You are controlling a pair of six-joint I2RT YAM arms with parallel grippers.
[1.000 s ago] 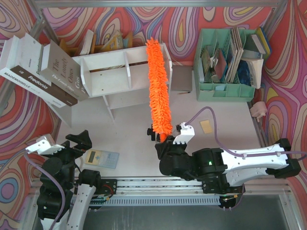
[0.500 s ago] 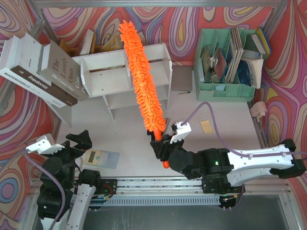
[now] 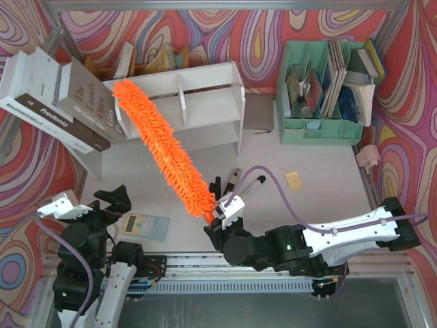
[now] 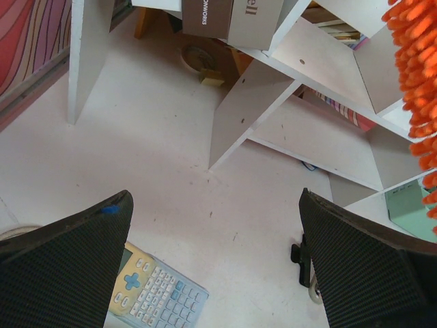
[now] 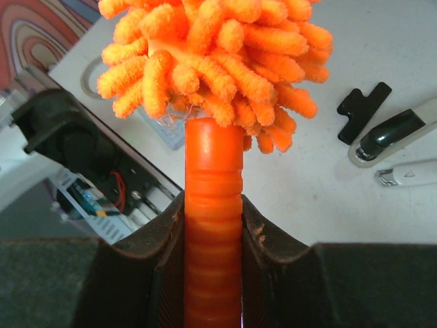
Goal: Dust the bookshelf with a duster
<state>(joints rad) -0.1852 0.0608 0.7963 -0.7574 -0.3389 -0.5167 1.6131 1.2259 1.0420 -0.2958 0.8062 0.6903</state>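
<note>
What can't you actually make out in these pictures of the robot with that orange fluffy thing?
- Top view: whether the duster tip touches the bookshelf; looking straight down hides height.
- Right wrist view: the duster's length, cut off by the top edge.
- Left wrist view: part of the calculator, behind a finger of the left gripper.
- Top view: the papers in the green organiser, too small to read.

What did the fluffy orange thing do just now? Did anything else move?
The duster swung left, its tip sweeping from the right end of the bookshelf to its left end. The right gripper, still clamped on the handle, shifted left. The left gripper stayed open and parked; bookshelf and calculator did not move.
</note>
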